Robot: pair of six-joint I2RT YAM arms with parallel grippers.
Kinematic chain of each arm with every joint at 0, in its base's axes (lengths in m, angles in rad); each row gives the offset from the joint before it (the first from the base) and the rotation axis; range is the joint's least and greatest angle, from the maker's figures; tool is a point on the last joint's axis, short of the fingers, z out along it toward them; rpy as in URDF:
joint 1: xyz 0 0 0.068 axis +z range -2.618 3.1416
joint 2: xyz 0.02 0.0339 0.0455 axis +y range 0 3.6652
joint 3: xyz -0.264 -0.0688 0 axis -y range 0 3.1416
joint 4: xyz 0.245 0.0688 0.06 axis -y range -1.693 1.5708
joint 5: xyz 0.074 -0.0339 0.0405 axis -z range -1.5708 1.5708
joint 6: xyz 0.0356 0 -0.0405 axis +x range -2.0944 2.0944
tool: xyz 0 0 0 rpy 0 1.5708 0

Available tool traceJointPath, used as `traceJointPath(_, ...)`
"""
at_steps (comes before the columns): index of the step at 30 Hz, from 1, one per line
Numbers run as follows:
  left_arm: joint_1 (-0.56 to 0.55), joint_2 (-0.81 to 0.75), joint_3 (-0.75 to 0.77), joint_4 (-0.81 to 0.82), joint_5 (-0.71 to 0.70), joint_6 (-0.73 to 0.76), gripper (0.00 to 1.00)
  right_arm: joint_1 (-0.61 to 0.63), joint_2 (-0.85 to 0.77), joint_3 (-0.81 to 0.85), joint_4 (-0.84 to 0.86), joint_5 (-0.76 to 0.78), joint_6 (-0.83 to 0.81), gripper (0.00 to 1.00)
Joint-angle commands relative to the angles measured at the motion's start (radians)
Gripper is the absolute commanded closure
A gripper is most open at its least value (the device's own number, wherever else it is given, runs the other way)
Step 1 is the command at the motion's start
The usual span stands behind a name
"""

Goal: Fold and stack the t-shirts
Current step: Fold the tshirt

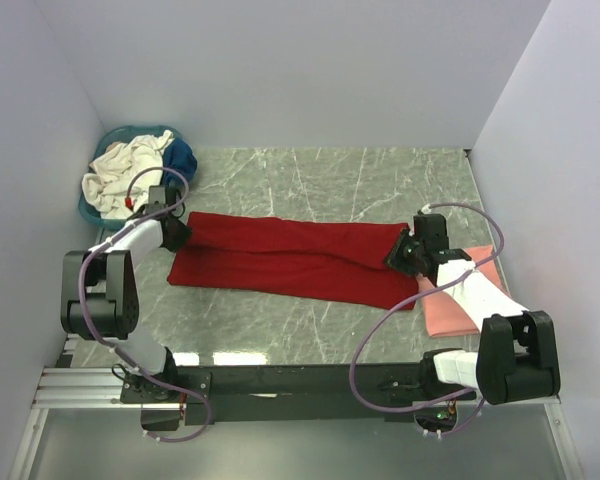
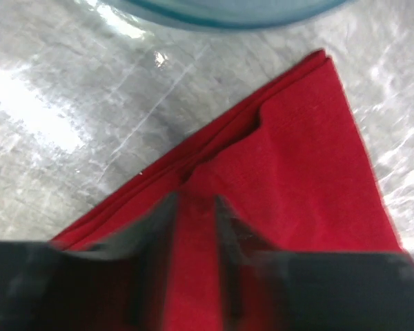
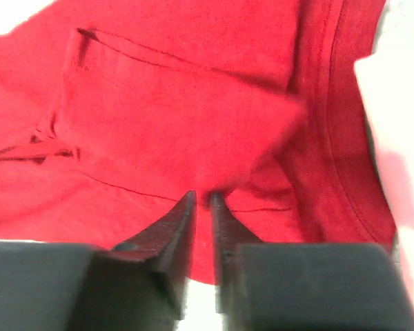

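Observation:
The deep red t-shirt [image 1: 290, 260] lies folded into a long band across the table. My left gripper [image 1: 177, 232] is at its left end and my right gripper [image 1: 398, 255] at its right end. In the left wrist view my gripper [image 2: 194, 203] has its fingers slightly apart over the layered red corner [image 2: 297, 152], with red cloth showing in the gap. In the right wrist view my gripper [image 3: 201, 198] stands narrowly parted, its tips on a small pucker of the red shirt [image 3: 179, 103]. A salmon pink t-shirt [image 1: 450, 310] lies folded under the right arm.
A teal basket [image 1: 140, 131] stands at the back left with a cream-white shirt [image 1: 120, 170] and a dark blue one [image 1: 183, 157] in it. Its rim [image 2: 221, 10] is just beyond the red corner. White walls close in the table on three sides.

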Motion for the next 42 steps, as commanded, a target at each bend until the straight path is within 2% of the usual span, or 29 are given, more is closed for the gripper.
traceJointPath(1, 0.024, -0.080, -0.012, 0.035, 0.035, -0.039, 0.62, 0.000, -0.052, -0.005, 0.013, -0.015, -0.013, 0.66)
traceJointPath(2, 0.027, -0.104, -0.017, 0.041, 0.040, -0.039, 0.52, 0.000, -0.063, -0.002, 0.004, -0.013, -0.012, 0.61)
traceJointPath(3, 0.030, -0.115, -0.020, 0.041, 0.046, -0.039, 0.50, -0.001, -0.075, -0.001, 0.002, -0.010, -0.013, 0.54)
traceJointPath(6, 0.030, -0.160, -0.002, 0.040, 0.095, -0.020, 0.46, 0.013, -0.100, 0.022, -0.004, 0.019, -0.013, 0.48)
traceJointPath(9, 0.028, -0.174, 0.037, 0.034, 0.181, 0.015, 0.45, 0.043, -0.057, 0.079, 0.002, 0.056, -0.005, 0.47)
traceJointPath(12, 0.022, -0.172, 0.075, 0.018, 0.284, 0.063, 0.45, 0.083, 0.052, 0.171, 0.007, 0.096, -0.008, 0.47)
traceJointPath(19, -0.025, -0.223, 0.063, -0.011, 0.442, 0.182, 0.45, 0.164, 0.390, 0.442, -0.001, 0.131, -0.074, 0.47)
traceJointPath(24, -0.050, -0.287, 0.034, -0.045, 0.472, 0.259, 0.45, 0.210, 0.541, 0.570, -0.042, 0.184, -0.099, 0.46)
traceJointPath(32, -0.056, -0.353, 0.008, -0.049, 0.462, 0.305, 0.45, 0.287, 0.629, 0.633, -0.083, 0.261, -0.073, 0.47)
traceJointPath(35, -0.056, -0.353, 0.006, -0.051, 0.473, 0.307, 0.45, 0.310, 0.661, 0.659, -0.113, 0.313, -0.062, 0.51)
traceJointPath(37, -0.056, -0.361, 0.002, -0.051, 0.467, 0.307, 0.45, 0.316, 0.669, 0.659, -0.116, 0.323, -0.053, 0.57)
traceJointPath(40, -0.056, -0.369, -0.002, -0.048, 0.462, 0.307, 0.45, 0.323, 0.658, 0.647, -0.116, 0.324, -0.042, 0.75)
traceJointPath(41, -0.056, -0.369, -0.003, -0.049, 0.465, 0.308, 0.45, 0.327, 0.653, 0.642, -0.117, 0.329, -0.041, 0.84)
traceJointPath(42, -0.056, -0.367, -0.002, -0.049, 0.465, 0.307, 0.45, 0.332, 0.641, 0.636, -0.120, 0.336, -0.039, 0.88)
